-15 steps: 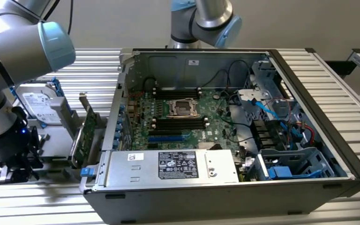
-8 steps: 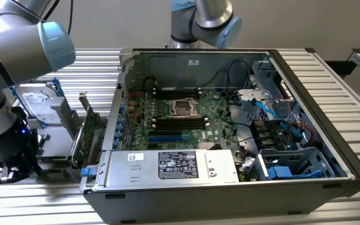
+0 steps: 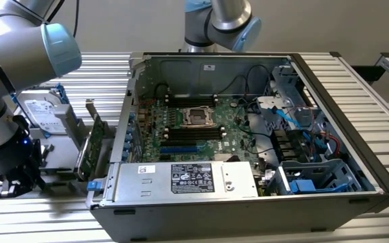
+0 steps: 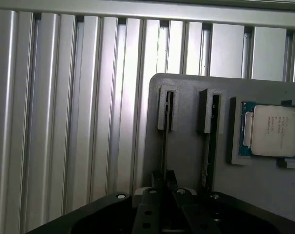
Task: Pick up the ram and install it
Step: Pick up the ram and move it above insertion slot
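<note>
In the wrist view the ram stands on edge in a slot of a grey holder and appears as a thin dark line. My gripper is down over its near end, with the two fingertips pressed close against either side of the thin board. In the exterior view my gripper hangs low at the exterior view's left, over the grey holder beside the open computer case. The motherboard lies inside the case with its dark memory slots around the processor socket.
A second thin board stands in the neighbouring holder slot, and a processor chip lies in a recess beside it. A silver hard drive and a tall green expansion card stand between my arm and the case. A second robot arm stands behind the case.
</note>
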Available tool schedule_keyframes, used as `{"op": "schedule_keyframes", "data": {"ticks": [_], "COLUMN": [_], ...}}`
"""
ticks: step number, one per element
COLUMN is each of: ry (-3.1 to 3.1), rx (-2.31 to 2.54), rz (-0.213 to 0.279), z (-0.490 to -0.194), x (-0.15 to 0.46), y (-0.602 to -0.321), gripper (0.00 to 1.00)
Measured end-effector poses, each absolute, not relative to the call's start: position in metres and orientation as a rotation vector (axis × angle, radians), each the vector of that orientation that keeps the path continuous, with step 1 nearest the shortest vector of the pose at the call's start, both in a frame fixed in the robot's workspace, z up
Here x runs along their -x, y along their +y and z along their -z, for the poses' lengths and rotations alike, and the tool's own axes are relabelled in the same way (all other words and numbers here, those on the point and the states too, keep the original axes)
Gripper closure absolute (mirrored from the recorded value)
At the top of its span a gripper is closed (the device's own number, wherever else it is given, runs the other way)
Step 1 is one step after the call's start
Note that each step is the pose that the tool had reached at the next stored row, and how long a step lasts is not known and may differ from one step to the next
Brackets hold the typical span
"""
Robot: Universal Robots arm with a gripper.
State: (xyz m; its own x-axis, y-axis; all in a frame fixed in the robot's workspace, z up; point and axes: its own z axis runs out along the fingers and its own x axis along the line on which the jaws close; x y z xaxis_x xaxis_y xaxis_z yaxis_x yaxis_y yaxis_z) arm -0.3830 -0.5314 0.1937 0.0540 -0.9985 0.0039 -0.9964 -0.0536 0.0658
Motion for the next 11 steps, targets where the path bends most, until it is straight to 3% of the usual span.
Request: {"op": "schedule_keyframes", "data": {"ticks": [6,11], "ry": [-2.125,-2.125], "rx": [-2.243,-2.243], "rz": [0.066,0.067], "z": [-0.196,-0.217], "x": [0.383,0.383], "y": [-0.531,-0.531], "gripper": [0.86,0.86]}}
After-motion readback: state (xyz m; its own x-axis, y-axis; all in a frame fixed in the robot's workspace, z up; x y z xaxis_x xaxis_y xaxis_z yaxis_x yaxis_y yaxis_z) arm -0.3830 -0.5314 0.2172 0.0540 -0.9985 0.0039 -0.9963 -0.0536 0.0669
